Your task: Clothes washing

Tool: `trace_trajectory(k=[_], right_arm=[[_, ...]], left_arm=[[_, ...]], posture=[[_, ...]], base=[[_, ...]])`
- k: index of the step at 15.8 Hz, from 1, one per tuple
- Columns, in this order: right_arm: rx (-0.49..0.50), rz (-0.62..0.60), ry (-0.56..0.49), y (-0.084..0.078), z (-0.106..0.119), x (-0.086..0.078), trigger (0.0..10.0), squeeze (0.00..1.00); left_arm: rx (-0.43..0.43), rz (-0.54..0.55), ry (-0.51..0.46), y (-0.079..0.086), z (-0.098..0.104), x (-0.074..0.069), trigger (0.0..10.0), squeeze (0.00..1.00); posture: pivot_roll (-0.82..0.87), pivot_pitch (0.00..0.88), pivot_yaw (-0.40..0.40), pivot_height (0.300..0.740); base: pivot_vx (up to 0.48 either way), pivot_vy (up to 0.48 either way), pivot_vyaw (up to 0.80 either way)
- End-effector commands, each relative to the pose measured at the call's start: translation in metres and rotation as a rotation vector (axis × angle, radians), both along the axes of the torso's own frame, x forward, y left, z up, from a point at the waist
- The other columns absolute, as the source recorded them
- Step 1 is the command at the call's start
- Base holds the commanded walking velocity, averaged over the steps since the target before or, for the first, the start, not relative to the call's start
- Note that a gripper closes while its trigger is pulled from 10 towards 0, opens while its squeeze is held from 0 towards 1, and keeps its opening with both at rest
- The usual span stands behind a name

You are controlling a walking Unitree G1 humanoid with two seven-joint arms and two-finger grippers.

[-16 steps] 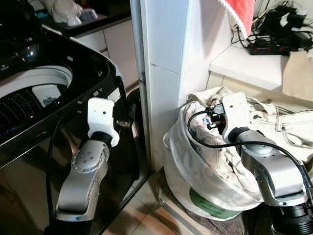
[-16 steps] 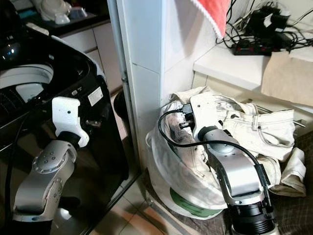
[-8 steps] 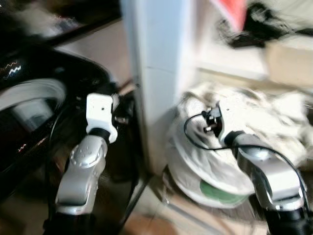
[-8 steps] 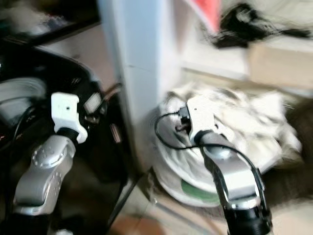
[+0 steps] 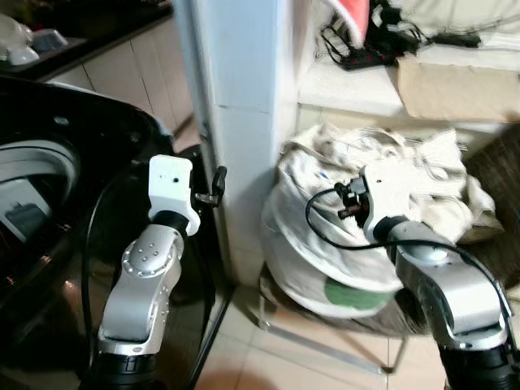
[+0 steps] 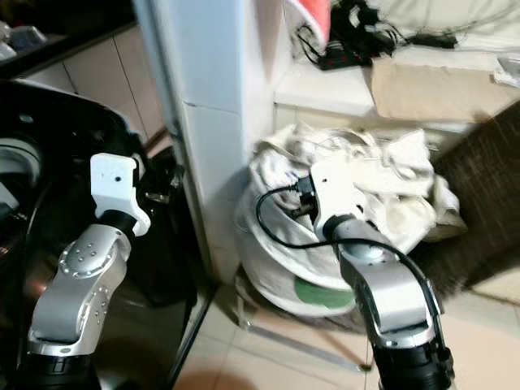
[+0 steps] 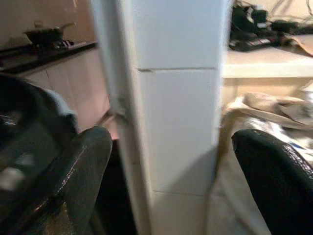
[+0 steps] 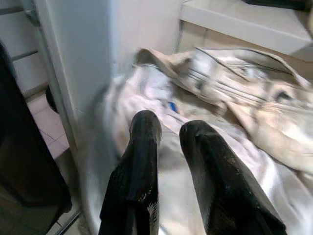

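Clothes: pale, off-white laundry (image 5: 406, 162) heaped on top of a stuffed white bag (image 5: 305, 244), which sits on a low metal-legged stand just right of the white pillar (image 5: 244, 122). Nothing has left the heap as far as I can see.

Washing machine: black top-loader (image 5: 73, 244) on the other side of the pillar, lid up, drum opening (image 5: 24, 187) visible. Can't spot any garment in the part of the drum that shows, but honestly most of it is out of sight.

Right gripper: right gripper (image 8: 168, 142) hangs over the bag, fingertips close to the cloth, aimed at the side of the heap nearest the pillar. The two black fingers stand a narrow gap apart with nothing between them, so no grab yet.

Left gripper: left gripper (image 7: 171, 161) is raised between the machine and the pillar, pointing straight at the pillar. Fingers spread wide, nothing in them. Looks like it's just waiting.

Progress: my read is we're basically at the start. Machine is ready to receive, laundry is all in the bag, both grippers empty-handed.

What's left: pretty much everything, I'd say: pinch a garment, lift it clear of the bag, carry it round the pillar, drop it in the drum, repeat till the bag is empty.

Other stuff: ledge (image 5: 357, 89) above the bag with tangled cables (image 5: 357, 41), plus a red cloth (image 5: 353, 12) hanging beside the pillar.
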State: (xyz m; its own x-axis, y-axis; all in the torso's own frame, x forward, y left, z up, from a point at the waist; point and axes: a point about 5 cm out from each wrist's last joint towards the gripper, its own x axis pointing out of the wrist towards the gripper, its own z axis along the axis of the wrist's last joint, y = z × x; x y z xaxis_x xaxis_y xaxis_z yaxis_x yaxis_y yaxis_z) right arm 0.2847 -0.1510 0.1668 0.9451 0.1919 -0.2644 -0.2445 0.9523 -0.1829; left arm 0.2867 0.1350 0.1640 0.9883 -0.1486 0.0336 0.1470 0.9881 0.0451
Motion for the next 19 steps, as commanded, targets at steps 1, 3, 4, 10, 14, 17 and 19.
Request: trace_trajectory(k=[1, 3, 4, 10, 14, 17, 19], right_arm=[[-0.004, -0.006, -0.012, -0.0031, 0.0012, 0.0003, 10.0, 0.00], [-0.008, 0.000, -0.016, -0.0029, 0.0016, 0.0003, 10.0, 0.00], [-0.008, 0.002, -0.018, -0.0028, 0.0018, 0.0003, 10.0, 0.00], [-0.082, 0.021, -0.029, -0.0036, 0.0006, 0.0001, 10.0, 0.00], [-0.036, -0.016, -0.031, -0.0075, 0.0014, 0.0000, 10.0, 0.00], [-0.024, -0.016, -0.042, -0.0069, 0.0034, -0.0004, 10.0, 0.00], [-0.015, -0.007, -0.051, -0.0055, 0.0049, -0.0008, 10.0, 0.00]], left_arm=[[0.010, -0.001, -0.022, -0.0006, 0.0025, -0.0031, 10.0, 0.00], [0.016, 0.009, -0.027, 0.0006, 0.0025, -0.0034, 10.0, 0.00], [0.013, 0.009, -0.028, 0.0007, 0.0026, -0.0036, 10.0, 0.00], [-0.001, 0.008, -0.028, -0.0002, 0.0031, -0.0053, 10.0, 0.00], [-0.006, -0.005, -0.026, -0.0029, 0.0027, -0.0061, 10.0, 0.00], [-0.011, -0.004, -0.024, -0.0034, 0.0030, -0.0059, 10.0, 0.00], [-0.044, 0.014, -0.031, -0.0027, 0.0042, -0.0055, 10.0, 0.00]], posture=[[-0.10, 0.001, 0.063, 0.740], [-0.10, 0.004, 0.060, 0.740], [-0.10, 0.004, 0.060, 0.740], [-0.09, 0.006, 0.058, 0.740], [-0.10, 0.009, 0.064, 0.740], [-0.10, 0.012, 0.065, 0.740], [-0.10, 0.013, 0.065, 0.740]], base=[[0.000, 0.000, 0.00], [0.000, 0.000, 0.00], [0.000, 0.000, 0.00], [0.301, 0.000, 0.40], [0.322, 0.000, 0.00], [0.314, 0.000, 0.00], [0.120, 0.000, 0.00]])
